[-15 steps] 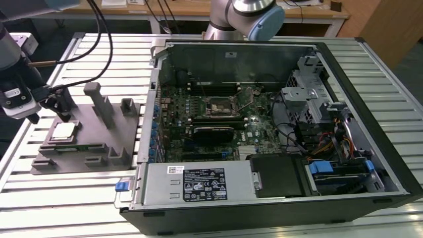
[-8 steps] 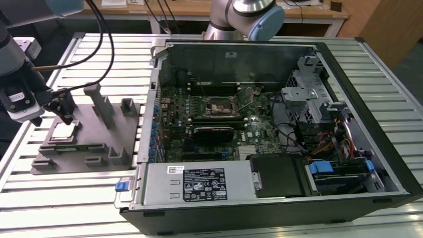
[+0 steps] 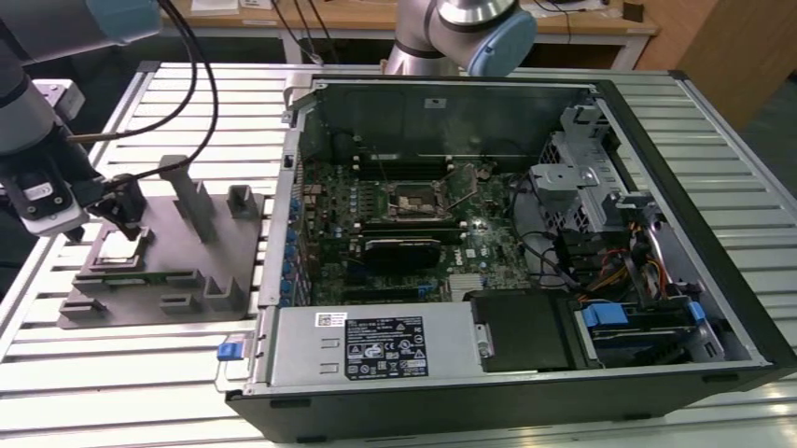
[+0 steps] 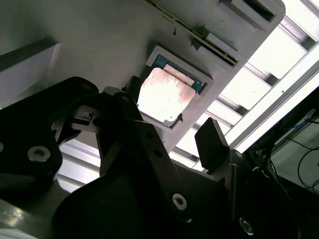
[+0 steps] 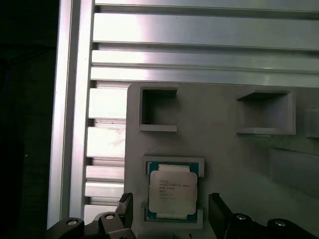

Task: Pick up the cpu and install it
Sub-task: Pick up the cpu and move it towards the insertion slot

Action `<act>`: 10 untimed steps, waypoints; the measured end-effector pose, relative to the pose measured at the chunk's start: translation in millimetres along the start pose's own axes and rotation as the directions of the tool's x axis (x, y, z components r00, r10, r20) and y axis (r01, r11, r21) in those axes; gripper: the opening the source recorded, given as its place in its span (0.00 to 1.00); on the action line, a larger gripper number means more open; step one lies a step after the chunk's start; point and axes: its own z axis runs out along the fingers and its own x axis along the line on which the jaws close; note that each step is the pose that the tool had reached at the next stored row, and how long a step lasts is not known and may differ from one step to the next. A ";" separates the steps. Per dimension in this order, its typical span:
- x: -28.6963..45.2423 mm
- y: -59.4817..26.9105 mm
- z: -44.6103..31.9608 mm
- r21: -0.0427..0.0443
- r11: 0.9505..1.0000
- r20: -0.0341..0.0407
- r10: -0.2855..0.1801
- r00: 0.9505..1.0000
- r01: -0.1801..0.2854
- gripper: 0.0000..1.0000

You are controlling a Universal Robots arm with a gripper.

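Soft, even light fills the exterior view, while in the second wrist view glare bleaches the cpu (image 4: 164,94) and the table slats (image 4: 259,84) white.

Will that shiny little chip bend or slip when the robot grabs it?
Probably won't bend: the cpu looks flat and stiff, with a metal top. Likely light, being thin and small in its pocket of the grey tray. The smooth top may be slippery; the open end effector straddles its edges.
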 end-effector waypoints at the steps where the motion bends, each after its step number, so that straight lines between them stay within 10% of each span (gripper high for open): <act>1: -0.4 -0.1 0.9 0.000 1.000 0.000 0.000 1.000 0.000 0.70; 10: -3.3 -0.5 7.9 0.000 1.000 0.000 0.003 1.000 -0.003 0.70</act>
